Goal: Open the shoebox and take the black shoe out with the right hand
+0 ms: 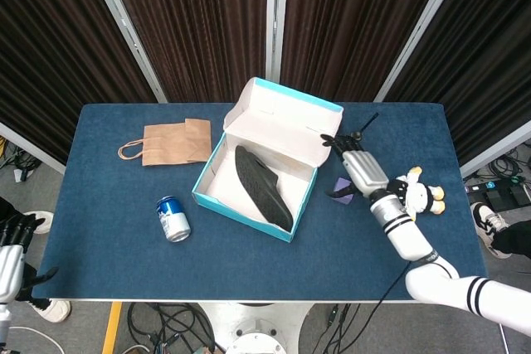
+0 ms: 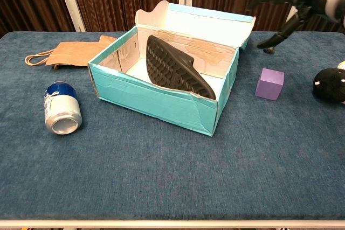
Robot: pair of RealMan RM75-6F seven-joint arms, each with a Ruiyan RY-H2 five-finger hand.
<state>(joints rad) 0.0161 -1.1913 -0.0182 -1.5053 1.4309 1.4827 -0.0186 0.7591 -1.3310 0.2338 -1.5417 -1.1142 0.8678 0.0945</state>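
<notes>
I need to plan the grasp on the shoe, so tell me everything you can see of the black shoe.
The black shoe lies inside the open teal shoebox, tipped on its side so its ribbed, rubbery-looking sole faces the chest camera. It runs diagonally across the box, one end up by the back left corner, the other low toward the front right wall. Only the box touches it; the right hand hovers apart, beside the raised lid.

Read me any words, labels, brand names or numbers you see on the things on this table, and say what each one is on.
No text can be read in either view.
Blue and white drink can: it has printing, but too small and blurred to read.
Teal cardboard shoebox: no label visible.
Brown paper bag: plain.
Purple cube: plain.
Black shoe: only tread pattern shows.
</notes>
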